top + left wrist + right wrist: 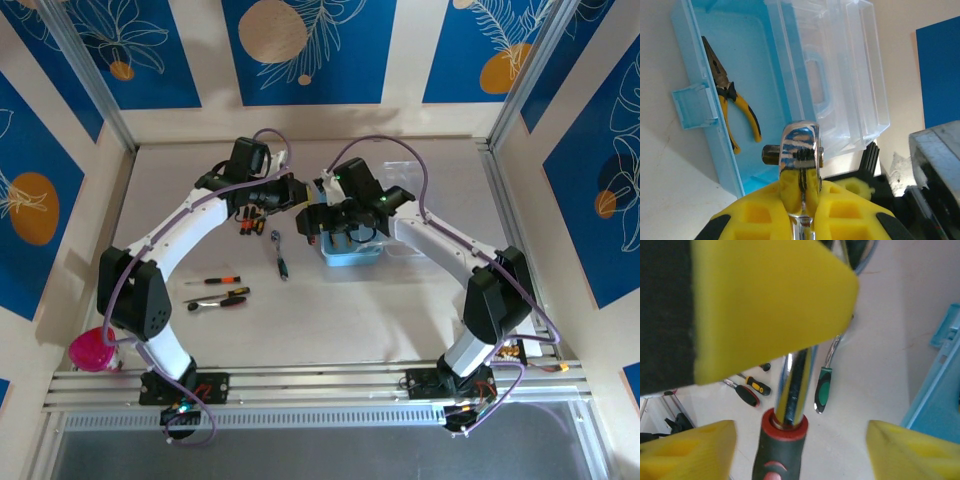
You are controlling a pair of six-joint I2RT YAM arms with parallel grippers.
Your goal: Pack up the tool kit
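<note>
Grips the chrome head of the wrench (pixel 800 142) tight between the yellow pads of the left pincer (pixel 800 186), shaft cut off at the bottom edge of the left wrist view. Straddles the red-collared black handle of that wrench with the right pincer (pixel 801 437), jaws apart, a gap on either side of the handle. Loses the upper shaft behind a big blurred yellow pad (pixel 765 305) close to the lens. Holds the wrench above the table (pixel 400 320), near the tool kit case (pixel 352 255), lid swung open, partly hidden under the right arm from above. Keeps yellow-handled pliers (pixel 730 107) inside the blue base. Has a green-handled ratchet (pixel 281 255) and screwdrivers (pixel 228 298) loose on the table, apart from the case, plus more small tools (pixel 252 222) by the left arm, too small to tell.
</note>
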